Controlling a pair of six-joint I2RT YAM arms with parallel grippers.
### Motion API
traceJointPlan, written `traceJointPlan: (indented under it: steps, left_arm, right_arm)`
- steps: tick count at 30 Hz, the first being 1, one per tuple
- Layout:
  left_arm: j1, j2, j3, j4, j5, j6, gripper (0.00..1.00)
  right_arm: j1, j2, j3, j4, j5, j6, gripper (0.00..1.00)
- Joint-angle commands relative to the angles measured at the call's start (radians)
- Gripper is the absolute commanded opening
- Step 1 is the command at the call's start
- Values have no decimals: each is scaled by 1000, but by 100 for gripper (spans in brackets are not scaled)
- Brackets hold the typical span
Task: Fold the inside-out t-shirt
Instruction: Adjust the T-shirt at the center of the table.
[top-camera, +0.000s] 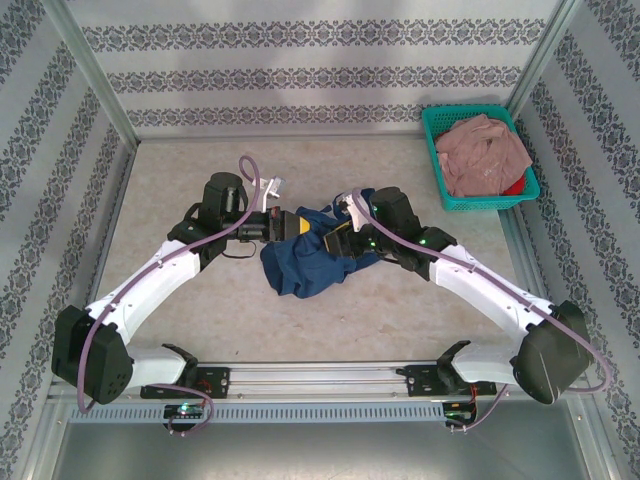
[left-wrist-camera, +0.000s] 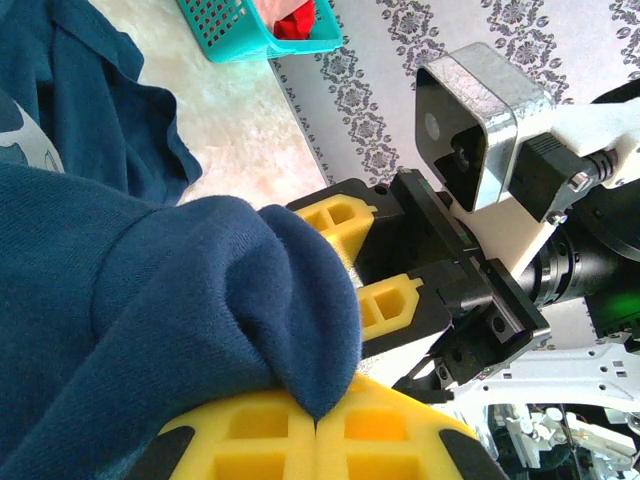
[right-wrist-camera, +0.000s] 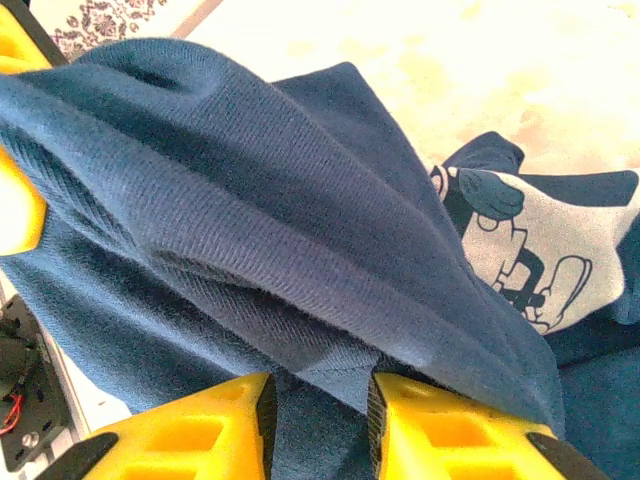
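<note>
The inside-out t-shirt (top-camera: 300, 262) is a crumpled dark navy heap in the middle of the table between both arms. My left gripper (top-camera: 298, 224) comes in from the left. In the left wrist view the left gripper (left-wrist-camera: 318, 415) is shut, its yellow pads pinching a fold of the navy cloth (left-wrist-camera: 150, 300). My right gripper (top-camera: 335, 240) meets the shirt from the right. In the right wrist view the right gripper (right-wrist-camera: 320, 400) has its jaws apart, with a stitched hem of the shirt (right-wrist-camera: 250, 200) lying loose in the gap. A pale printed graphic (right-wrist-camera: 530, 260) shows on the cloth.
A teal basket (top-camera: 436, 160) stands at the back right, holding a dusty pink garment (top-camera: 485, 150). Patterned walls close the table at the back and both sides. The two grippers are very close together over the shirt.
</note>
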Motion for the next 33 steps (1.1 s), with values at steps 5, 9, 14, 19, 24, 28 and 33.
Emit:
traceJointPlan:
  steps: [5,9,14,19,24,28,33]
  left_arm:
    - [8,-14,27,1,7,27,0]
    - [8,-14,27,1,8,30,0]
    - [8,-15,26,2,6,29,0]
    - [7,-18,30,-16,-20,42,0]
    - [8,-26,40,-141,-247,126,0]
    - [8,-4,37,-135,-359,154,6]
    - [-1,-39,1,-75,-362,160,36]
  right_arm:
    - [13,-1,51,-43,41,-50,38]
    - [16,16,58,-54,47,-62,40]
    - [33,44,60,-32,25,-55,39]
    - [42,68,69,-7,-11,-31,11]
    - [-84,-66,57,68,-249,121,0]
    - [-146,-102,46,257,-448,361,0]
    - [-161,-88,58,317,-459,471,0]
